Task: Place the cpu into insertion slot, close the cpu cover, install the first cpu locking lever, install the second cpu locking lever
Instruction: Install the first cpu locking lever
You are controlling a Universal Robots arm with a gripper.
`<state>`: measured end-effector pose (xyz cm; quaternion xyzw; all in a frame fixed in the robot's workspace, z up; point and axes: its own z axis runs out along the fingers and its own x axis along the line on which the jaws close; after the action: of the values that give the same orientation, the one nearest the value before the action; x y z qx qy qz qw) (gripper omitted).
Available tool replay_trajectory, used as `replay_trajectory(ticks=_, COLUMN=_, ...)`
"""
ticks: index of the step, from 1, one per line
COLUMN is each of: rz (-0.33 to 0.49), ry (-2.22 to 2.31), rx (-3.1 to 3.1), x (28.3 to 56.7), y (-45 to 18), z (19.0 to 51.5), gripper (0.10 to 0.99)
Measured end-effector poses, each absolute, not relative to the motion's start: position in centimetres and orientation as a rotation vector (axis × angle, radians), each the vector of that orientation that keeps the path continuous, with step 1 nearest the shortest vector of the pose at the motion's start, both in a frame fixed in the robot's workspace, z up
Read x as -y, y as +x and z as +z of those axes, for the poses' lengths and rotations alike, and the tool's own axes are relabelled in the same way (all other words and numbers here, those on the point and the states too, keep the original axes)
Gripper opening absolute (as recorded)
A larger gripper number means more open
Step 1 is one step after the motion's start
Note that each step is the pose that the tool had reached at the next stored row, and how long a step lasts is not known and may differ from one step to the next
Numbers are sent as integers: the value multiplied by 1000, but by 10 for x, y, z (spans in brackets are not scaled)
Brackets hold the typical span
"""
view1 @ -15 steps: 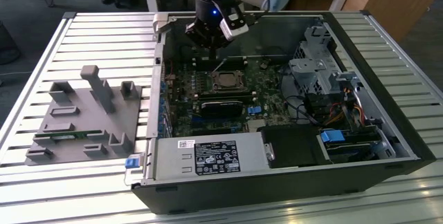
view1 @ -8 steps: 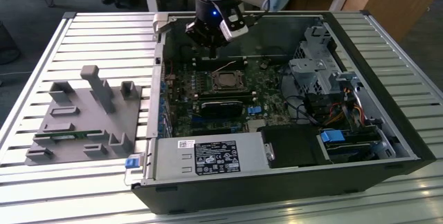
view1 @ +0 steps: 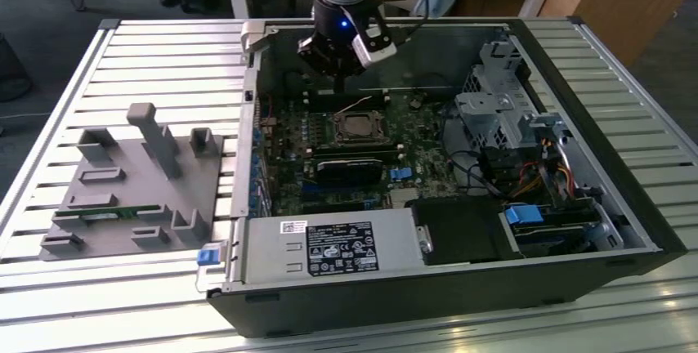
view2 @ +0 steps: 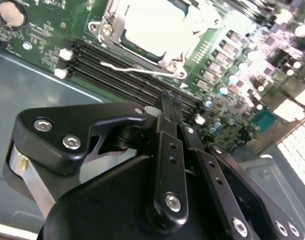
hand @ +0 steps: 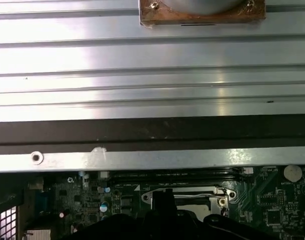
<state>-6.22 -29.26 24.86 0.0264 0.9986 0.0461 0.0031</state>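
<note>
**Chip seated, cover down: the lever step is in hand**

In the exterior view my gripper hangs inside the open computer case. It is over the motherboard, near the board edge that runs along the case wall under my arm. The insertion slot lies just beside my fingertips, toward the middle of the board.

In the second wrist view my fingers meet at the tips, so I judge the gripper closed, with nothing between them. Past the tips run the dark memory slots. Past those is the cpu, a bright square face sitting in the socket. The cpu cover seems to lie flat around it. One thin locking lever stretches loose across the memory slots, between my tips and the socket, and it is not hooked.

In the first wrist view the slatted table is beyond the case rim. The socket's silver frame sits on the board near that rim, directly ahead of my fingertips.

By my judgement, placing the chip and closing the cover are done, and the second lever is the step in hand. This step calls for closed tips to meet a very thin wire exactly. They must press it down and guide it sideways under its hook, and a small error would let it slip off.
</note>
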Motion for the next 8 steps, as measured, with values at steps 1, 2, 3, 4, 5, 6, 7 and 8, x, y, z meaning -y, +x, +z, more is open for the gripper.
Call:
replay_trajectory(ticks=1, rz=145, ry=82, rx=-3131, x=292, y=-60, z=248, gripper=118)
replay_trajectory(ticks=2, rz=145, ry=81, rx=-3131, x=292, y=-59, z=247, gripper=118)
replay_trajectory(ticks=3, rz=145, ry=81, rx=-3131, x=292, y=-57, z=246, gripper=118)
replay_trajectory(ticks=4, rz=145, ry=80, rx=-3131, x=292, y=-57, z=246, gripper=118)
replay_trajectory(ticks=5, rz=145, ry=78, rx=-3131, x=292, y=-56, z=245, gripper=118)
replay_trajectory(ticks=6, rz=145, ry=66, rx=-3132, x=292, y=-56, z=245, gripper=118)
replay_trajectory(ticks=7, rz=145, ry=50, rx=-3132, x=292, y=-56, z=244, gripper=118)
replay_trajectory(ticks=8, rz=145, ry=34, rx=-3133, x=292, y=-55, z=244, gripper=118)
